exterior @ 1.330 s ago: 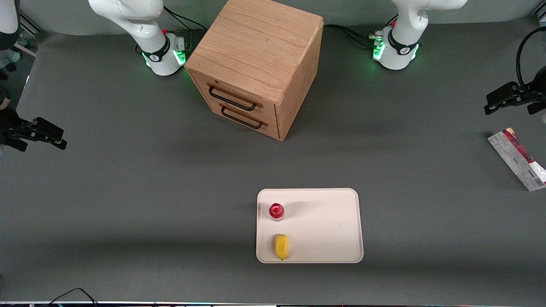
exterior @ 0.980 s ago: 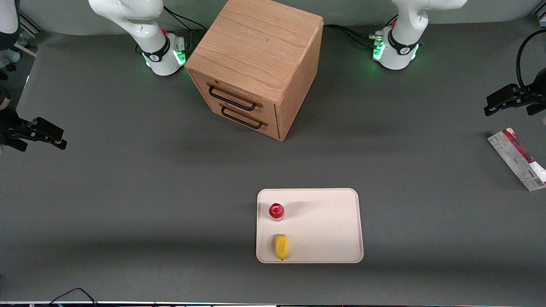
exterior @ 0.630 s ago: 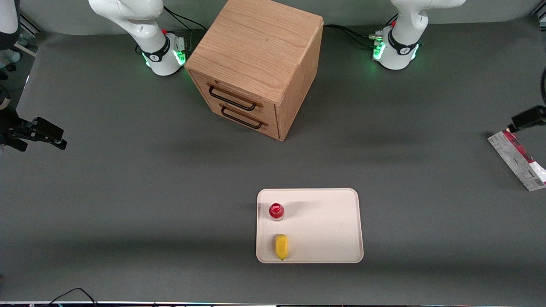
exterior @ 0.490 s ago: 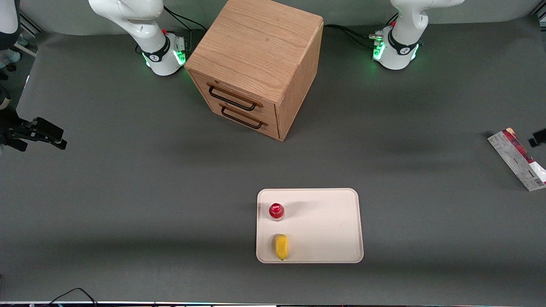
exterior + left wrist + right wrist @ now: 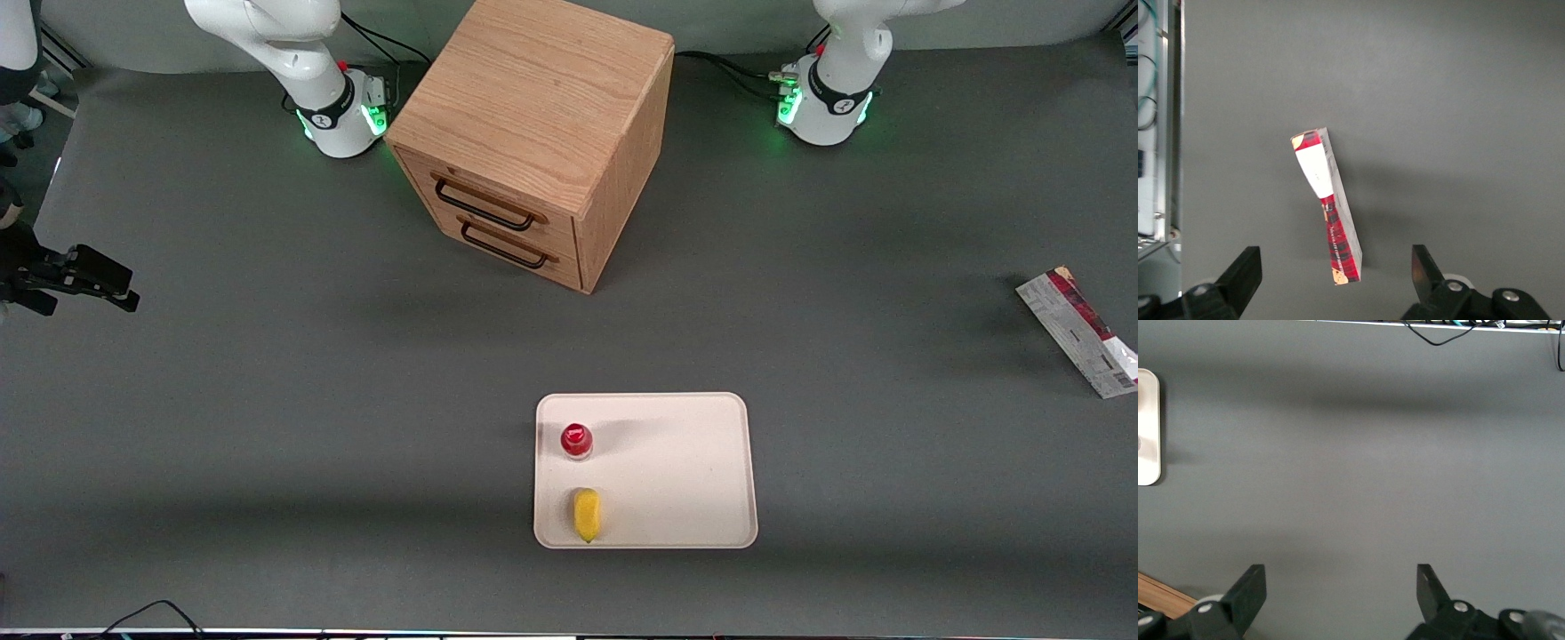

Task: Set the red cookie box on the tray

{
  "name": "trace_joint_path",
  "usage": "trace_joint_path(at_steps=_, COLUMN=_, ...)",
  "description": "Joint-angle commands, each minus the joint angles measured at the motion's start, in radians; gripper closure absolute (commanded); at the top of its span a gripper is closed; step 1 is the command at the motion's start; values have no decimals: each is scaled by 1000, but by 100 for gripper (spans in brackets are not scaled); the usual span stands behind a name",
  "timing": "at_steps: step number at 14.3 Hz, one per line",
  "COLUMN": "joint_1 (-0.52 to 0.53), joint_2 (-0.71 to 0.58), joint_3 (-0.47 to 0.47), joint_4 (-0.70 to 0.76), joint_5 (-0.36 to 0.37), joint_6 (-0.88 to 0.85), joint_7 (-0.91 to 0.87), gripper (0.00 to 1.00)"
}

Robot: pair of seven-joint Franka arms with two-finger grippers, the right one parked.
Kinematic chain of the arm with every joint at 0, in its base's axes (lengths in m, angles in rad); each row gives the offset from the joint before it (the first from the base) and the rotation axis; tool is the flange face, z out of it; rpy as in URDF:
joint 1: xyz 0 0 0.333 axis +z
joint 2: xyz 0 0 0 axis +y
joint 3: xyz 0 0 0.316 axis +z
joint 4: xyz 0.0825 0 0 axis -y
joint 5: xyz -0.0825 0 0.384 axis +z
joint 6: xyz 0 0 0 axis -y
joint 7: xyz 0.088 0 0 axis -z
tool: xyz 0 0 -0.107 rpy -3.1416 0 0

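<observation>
red and white, the box (image 5: 1077,332) is lying flat on the grey table (image 5: 267,356) at the working arm's end, well apart from the tray (image 5: 693,471). we are hovering our gripper (image 5: 1331,283) above it, fingers (image 5: 1245,270) spread wide, grasping nothing. a bottle (image 5: 576,440) and a yellow thing (image 5: 586,514) are sitting on the tray.

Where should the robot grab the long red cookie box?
Probably around its middle, pinching the two long sides and coming straight down. The red cookie box lies flat and thin on the table, alone. The gripper hangs open above it, its fingers not yet either side.
</observation>
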Motion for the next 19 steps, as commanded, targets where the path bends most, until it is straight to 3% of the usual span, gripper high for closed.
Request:
trace_joint_path(at_steps=1, joint_1=38, joint_2=7, joint_3=-1, joint_4=-100, joint_5=-39, joint_6=109, joint_7=52, gripper=0)
trace_joint_path(at_steps=3, joint_1=38, joint_2=9, joint_3=-1, joint_4=-225, joint_5=-45, joint_6=271, joint_7=52, gripper=0)
trace_joint_path(at_steps=5, joint_1=30, joint_2=36, joint_3=2, joint_4=-301, joint_5=-123, joint_6=381, joint_7=49, gripper=0)
trace_joint_path(at_steps=7, joint_1=30, joint_2=97, joint_3=5, joint_4=-304, joint_5=-229, joint_6=410, joint_7=52, gripper=0)
trace_joint_path(at_steps=13, joint_1=41, joint_2=210, joint_3=5, joint_4=-307, joint_5=-286, joint_6=550, joint_7=64, gripper=0)
trace_joint_path(at_steps=15, joint_1=42, joint_2=210, joint_3=5, joint_4=-313, joint_5=-286, joint_6=548, joint_7=78, gripper=15)
trace_joint_path(at_steps=17, joint_1=44, joint_2=208, joint_3=5, joint_4=-324, joint_5=-286, joint_6=548, joint_7=78, gripper=47)
trace_joint_path(at_steps=19, joint_1=44, joint_2=193, joint_3=5, joint_4=-350, joint_5=-286, joint_6=550, joint_7=78, gripper=66)
